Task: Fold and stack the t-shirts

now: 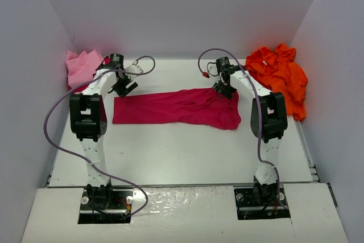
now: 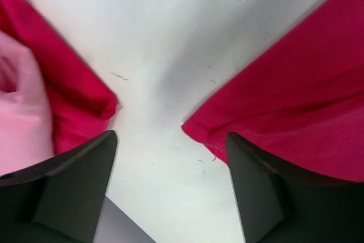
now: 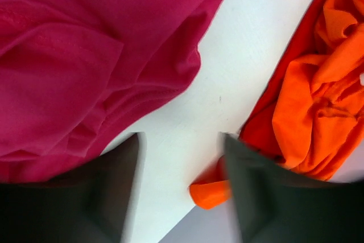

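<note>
A flat matte white table [image 1: 182,152] fills the floor of a booth of 3 plain pale grey walls [image 1: 182,9] (left, back and right). At its near edge lies a glossy white board [image 1: 187,214] with 2 rectangular cut-outs. A few thin dark specks [image 2: 118,75] mark the tabletop.

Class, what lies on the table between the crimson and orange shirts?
Bare white table, shown in the right wrist view between the crimson shirt and the orange shirt.

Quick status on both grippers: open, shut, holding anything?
Left gripper: open, holding nothing.
Right gripper: open, holding nothing.
</note>
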Robot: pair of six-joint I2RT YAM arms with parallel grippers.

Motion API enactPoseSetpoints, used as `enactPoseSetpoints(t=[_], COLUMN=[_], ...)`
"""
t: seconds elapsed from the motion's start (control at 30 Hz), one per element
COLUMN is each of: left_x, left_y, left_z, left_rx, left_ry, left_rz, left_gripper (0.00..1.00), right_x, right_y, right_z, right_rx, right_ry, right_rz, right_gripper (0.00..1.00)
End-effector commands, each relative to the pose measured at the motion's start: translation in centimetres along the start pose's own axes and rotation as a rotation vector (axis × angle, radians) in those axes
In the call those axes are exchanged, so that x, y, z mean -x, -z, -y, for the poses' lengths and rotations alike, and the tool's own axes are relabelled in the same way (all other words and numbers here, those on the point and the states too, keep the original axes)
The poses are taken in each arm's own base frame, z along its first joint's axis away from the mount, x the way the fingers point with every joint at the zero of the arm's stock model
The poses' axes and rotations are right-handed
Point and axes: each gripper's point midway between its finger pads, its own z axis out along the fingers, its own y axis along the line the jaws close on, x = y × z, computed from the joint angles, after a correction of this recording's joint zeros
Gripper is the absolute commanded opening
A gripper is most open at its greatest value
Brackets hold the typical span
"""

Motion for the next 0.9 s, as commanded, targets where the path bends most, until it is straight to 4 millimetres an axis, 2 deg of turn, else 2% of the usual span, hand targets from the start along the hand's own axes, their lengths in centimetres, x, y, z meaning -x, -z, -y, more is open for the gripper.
enactPoseSetpoints(t=[0.0,0.03,0.07,0.1,0.17,0.2,0.27,0.37,0.47,0.63,0.77,0.87], left_x=[4.3,4.4,4.5,4.4,4.1,3.9,3.8,3.8,4.2,3.5,2.9,1.6], left_y=[7.4,8.0,8.5,8.6,8.4,8.3,8.0,6.8,5.5,3.5,2.1,0.7], left_z=[-3.6,-3.3,-3.0,-2.8,-1.8,-1.3,0.1,2.0,4.6,7.1,7.6,8.1], left_rx=[0.144,0.137,0.132,0.129,0.105,0.086,0.038,-0.021,-0.093,-0.193,-0.225,-0.272], left_ry=[0.059,0.051,0.042,0.040,0.027,0.021,0.001,-0.045,-0.122,-0.194,-0.213,-0.234], left_rz=[0.199,0.211,0.224,0.227,0.215,0.209,0.203,0.178,0.131,0.045,0.007,-0.072], left_gripper=[0.58,0.44,0.28,0.23,0.03,0.00,0.00,0.00,0.00,0.00,0.00,0.00], right_x=[1.5,1.5,1.4,1.4,0.9,0.7,1.0,1.5,2.2,1.7,0.9,-0.1], right_y=[6.6,7.3,8.1,8.6,9.6,9.9,10.9,11.1,10.2,7.8,6.2,4.9], right_z=[4.0,3.7,3.4,2.9,1.4,0.3,-2.0,-6.2,-9.8,-12.3,-13.1,-13.6], right_rx=[-0.114,-0.105,-0.095,-0.085,-0.053,-0.029,0.020,0.130,0.189,0.246,0.261,0.253], right_ry=[-0.106,-0.110,-0.115,-0.109,-0.084,-0.068,-0.043,0.006,0.057,0.070,0.074,0.087], right_rz=[0.158,0.178,0.197,0.210,0.226,0.224,0.240,0.255,0.227,0.150,0.098,0.032], right_gripper=[0.22,0.10,0.02,0.00,0.00,0.00,0.00,0.00,0.00,0.00,0.00,0.00])
